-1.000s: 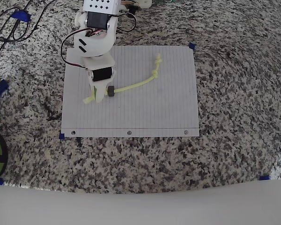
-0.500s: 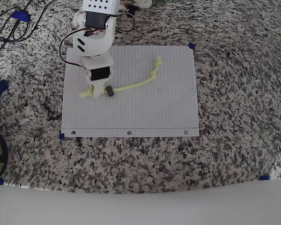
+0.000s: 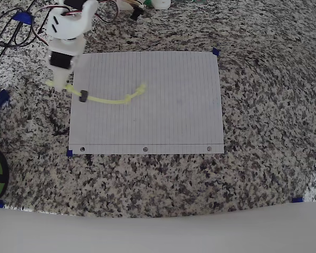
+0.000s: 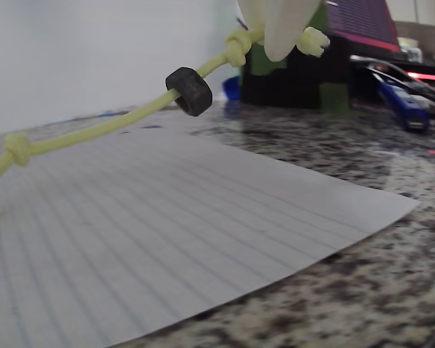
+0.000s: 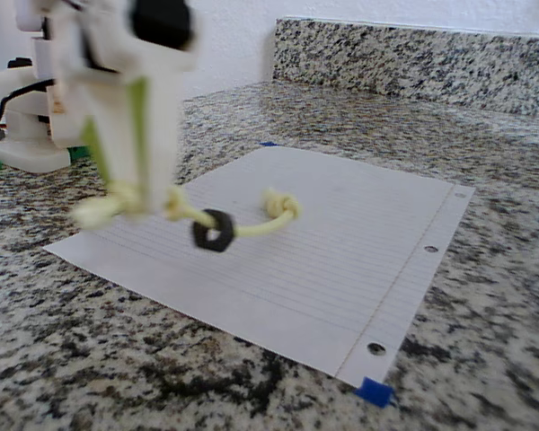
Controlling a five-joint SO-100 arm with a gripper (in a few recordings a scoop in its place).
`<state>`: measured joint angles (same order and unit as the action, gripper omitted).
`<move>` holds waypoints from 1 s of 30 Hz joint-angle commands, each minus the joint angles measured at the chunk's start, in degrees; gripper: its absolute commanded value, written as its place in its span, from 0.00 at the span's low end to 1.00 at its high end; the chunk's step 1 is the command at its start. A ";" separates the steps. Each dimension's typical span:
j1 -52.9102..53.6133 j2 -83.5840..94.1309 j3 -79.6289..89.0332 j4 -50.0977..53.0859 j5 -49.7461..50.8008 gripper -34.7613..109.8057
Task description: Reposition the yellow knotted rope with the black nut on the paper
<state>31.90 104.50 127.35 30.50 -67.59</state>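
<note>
Paper (image 3: 168, 116) lies flat on the counter (image 3: 263, 105); the gripper (image 3: 61, 83), at its ten o'clock edge overhead, pinches one end of the rope (image 3: 108, 99), lifting it so the nut (image 3: 84, 96) hangs threaded while the far knot trails on the sheet.

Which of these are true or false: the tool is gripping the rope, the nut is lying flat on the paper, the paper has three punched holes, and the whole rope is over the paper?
1. The tool is shut on the yellow knotted rope. True; it pinches it near one end.
2. The black nut lies flat on the paper. False; in the wrist view it hangs on the raised rope, above the sheet.
3. The paper has three punched holes. True.
4. The whole rope is over the paper. False; in the overhead view the gripped end sits past the sheet's left edge, over the granite counter.
</note>
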 commanded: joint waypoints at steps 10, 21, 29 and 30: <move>0.70 8.61 -3.34 4.31 -2.72 0.24; -10.02 24.08 -3.43 6.06 -5.71 0.24; -12.83 34.89 -3.34 7.73 -7.47 0.24; -12.66 36.12 -3.34 7.82 -7.82 0.24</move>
<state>19.86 136.32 126.12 38.06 -74.44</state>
